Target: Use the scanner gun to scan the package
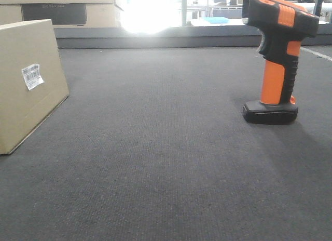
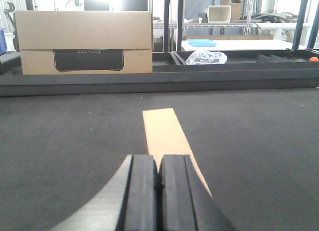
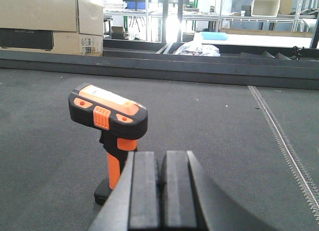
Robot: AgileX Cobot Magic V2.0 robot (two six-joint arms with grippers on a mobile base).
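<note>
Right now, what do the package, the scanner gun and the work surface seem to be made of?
The package: tan cardboard, matte, with a white paper barcode label. The scanner gun: moulded plastic, matte black body, orange handle with a slight sheen; possibly rubberised grip. The work surface: dark grey, finely woven texture, likely carpet or felt.

The left gripper [image 2: 158, 181] sits at the bottom centre of its wrist view, fingers pressed together. The right gripper [image 3: 160, 183] likewise, bottom centre, fingers together, holding nothing.
</note>
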